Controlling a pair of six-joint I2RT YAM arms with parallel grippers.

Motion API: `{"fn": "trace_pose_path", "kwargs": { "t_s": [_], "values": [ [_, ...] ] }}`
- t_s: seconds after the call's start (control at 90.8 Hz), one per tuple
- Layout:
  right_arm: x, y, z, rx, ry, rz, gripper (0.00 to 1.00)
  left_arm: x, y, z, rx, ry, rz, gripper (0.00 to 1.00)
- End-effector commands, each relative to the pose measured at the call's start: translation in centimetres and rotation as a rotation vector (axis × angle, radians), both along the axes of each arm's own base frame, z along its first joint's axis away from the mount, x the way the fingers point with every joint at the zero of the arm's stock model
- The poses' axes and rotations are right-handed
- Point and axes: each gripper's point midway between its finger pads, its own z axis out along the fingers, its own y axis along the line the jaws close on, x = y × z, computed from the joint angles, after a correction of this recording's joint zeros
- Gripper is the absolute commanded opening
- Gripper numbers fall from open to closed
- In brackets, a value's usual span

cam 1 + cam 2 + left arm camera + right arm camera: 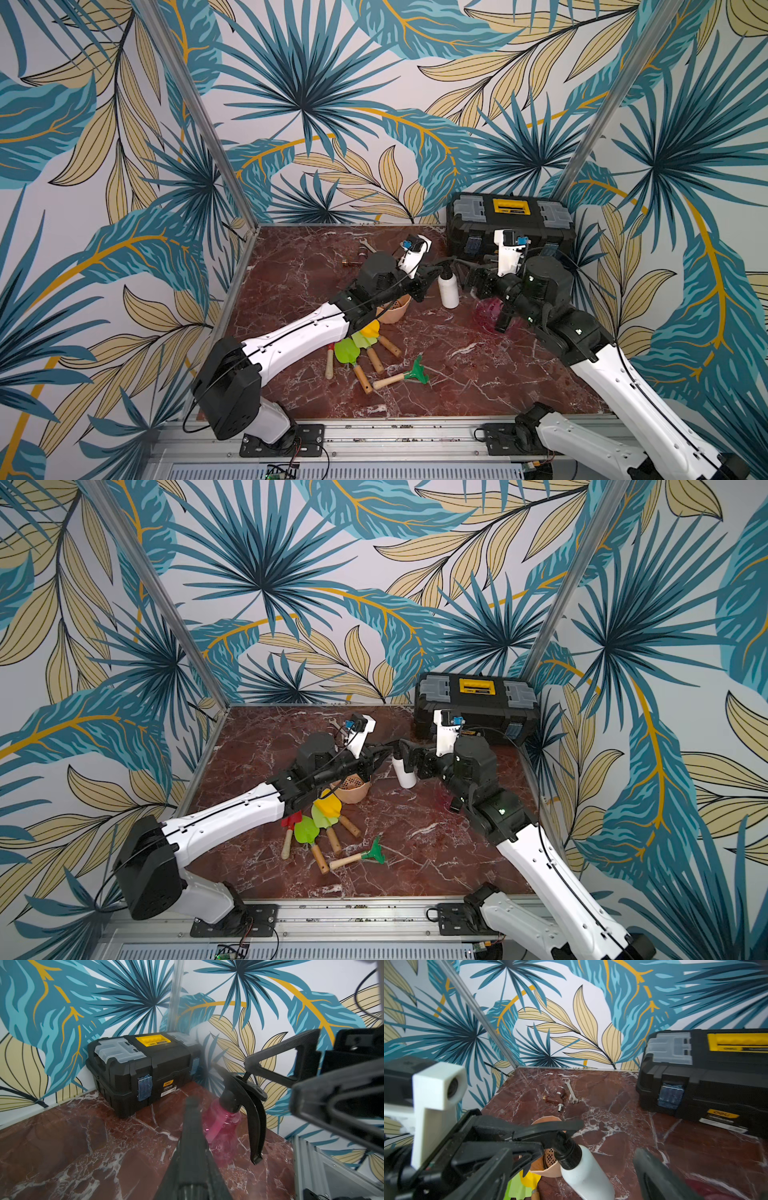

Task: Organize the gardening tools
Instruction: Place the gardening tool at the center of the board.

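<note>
Tabletop [478, 374] is done in dark red marble with white veins, edged at the near side by an aluminium rail [395, 436] where both arm bases are bolted down. Closest to that rail the green-headed rake [417, 372] is laid flat. Just behind it the wooden-handled spades are fanned out together: red spade [291, 821], two green spades [306, 831] and yellow spade [328, 806], heads overlapping and partly tucked under the left arm. A peach-coloured pot [353, 789] with a mesh bottom is set right behind the yellow one. Further back, a wrench [571, 1091] and a few fittings [556, 1097] are scattered near the far edge, and a black-and-yellow toolbox [511, 224], lid shut, is set in the far right corner. Everything is boxed in by tropical leaf wallpaper [311, 104], with metal posts [206, 124] at the corners.

Left gripper [435, 272] is clamped on the black trigger head of the white spray bottle [449, 291], which is held upright around mid-table. Whether its base is touching the marble can't be told. Right gripper [468, 277] is spread wide just beside that bottle, with nothing pinched between the jaws. Pink sprayer [222, 1124] is stood on the marble close by, under the right arm in both top views.
</note>
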Motion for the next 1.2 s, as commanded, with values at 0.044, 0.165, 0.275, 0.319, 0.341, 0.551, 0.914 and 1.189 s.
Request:
{"fn": "trace_pose_path", "kwargs": {
  "t_s": [0.044,0.165,0.275,0.319,0.341,0.551,0.914,1.189],
  "values": [
    [-0.1,-3.7,0.1,-0.009,0.028,-0.184,0.96,1.2,-2.7,-0.2,0.043,-0.195,0.123,0.04],
    [-0.7,-5.5,0.7,-0.005,0.017,-0.25,0.96,1.6,-4.6,-2.1,0.11,-0.255,0.188,0.04],
    [-1.3,-6.7,0.8,-0.006,0.015,-0.287,0.96,1.6,-6.2,-3.4,0.135,-0.286,0.212,0.07],
    [-1.5,-7.0,0.7,-0.006,0.015,-0.295,0.96,1.5,-7.0,-4.3,0.156,-0.303,0.214,0.08],
    [-1.6,-7.1,0.7,-0.006,0.015,-0.298,0.96,1.4,-7.4,-4.6,0.168,-0.313,0.215,0.08],
    [-2.5,-8.0,0.6,0.007,0.014,-0.311,0.96,1.6,-8.6,-7.1,0.213,-0.337,0.26,0.08],
    [-2.6,-7.7,-0.6,0.004,0.039,-0.297,0.96,2.5,-7.5,-8.8,0.218,-0.279,0.336,0.15],
    [-2.3,-7.2,-0.9,0.004,0.045,-0.285,0.96,3.1,-6.7,-10.1,0.218,-0.212,0.361,0.2]
  ]
}}
